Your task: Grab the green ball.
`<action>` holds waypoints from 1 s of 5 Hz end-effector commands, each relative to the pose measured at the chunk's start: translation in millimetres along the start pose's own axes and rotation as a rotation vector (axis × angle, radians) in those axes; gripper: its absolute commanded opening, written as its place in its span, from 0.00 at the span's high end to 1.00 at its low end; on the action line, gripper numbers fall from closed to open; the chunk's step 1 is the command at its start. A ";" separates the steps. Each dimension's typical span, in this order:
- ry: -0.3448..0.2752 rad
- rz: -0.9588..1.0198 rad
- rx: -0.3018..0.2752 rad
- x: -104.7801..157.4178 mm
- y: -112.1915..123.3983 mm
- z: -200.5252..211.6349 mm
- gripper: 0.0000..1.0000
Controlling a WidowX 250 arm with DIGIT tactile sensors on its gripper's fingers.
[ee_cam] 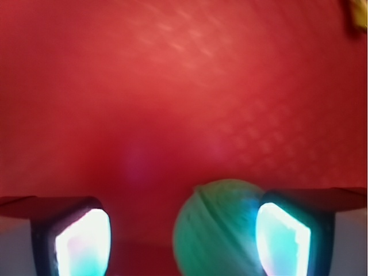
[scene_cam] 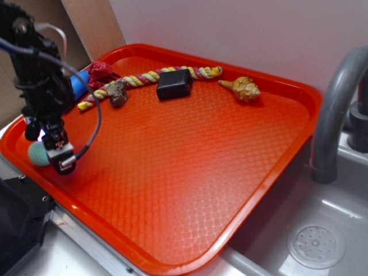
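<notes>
Your wrist view is blurred, and in the exterior view the arm hides part of the green ball (scene_cam: 38, 153), which sits at the red tray's (scene_cam: 190, 167) left edge. Further back lie a blue cylinder (scene_cam: 80, 85), rope toy (scene_cam: 150, 76), black block (scene_cam: 173, 84) and wooden shell piece (scene_cam: 244, 88). Your gripper (ee_cam: 183, 238) is spread wide around the ball (ee_cam: 218, 227), which touches the right-hand finger (ee_cam: 283, 238).

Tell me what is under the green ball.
The green ball rests on the red tray, near its left edge. The open hand stands around it, one finger close beside it. The contact spot beneath the ball is hidden by the ball itself.
</notes>
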State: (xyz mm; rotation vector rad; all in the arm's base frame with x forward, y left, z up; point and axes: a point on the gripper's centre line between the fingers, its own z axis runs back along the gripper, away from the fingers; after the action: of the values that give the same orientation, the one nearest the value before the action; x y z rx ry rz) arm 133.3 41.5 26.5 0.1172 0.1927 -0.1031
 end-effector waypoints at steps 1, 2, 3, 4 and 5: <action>-0.036 0.105 0.113 -2.7 47.1 -9.5 0.00; -0.022 0.100 0.063 -11.1 61.4 -4.5 0.67; -0.009 0.102 0.052 -14.6 64.2 -4.2 1.00; 0.000 0.090 0.050 -18.6 61.9 -5.4 1.00; 0.005 0.082 0.052 -19.4 58.0 -6.3 1.00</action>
State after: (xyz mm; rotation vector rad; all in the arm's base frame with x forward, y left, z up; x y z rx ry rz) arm 126.8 89.6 21.4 0.1662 0.2104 -0.0253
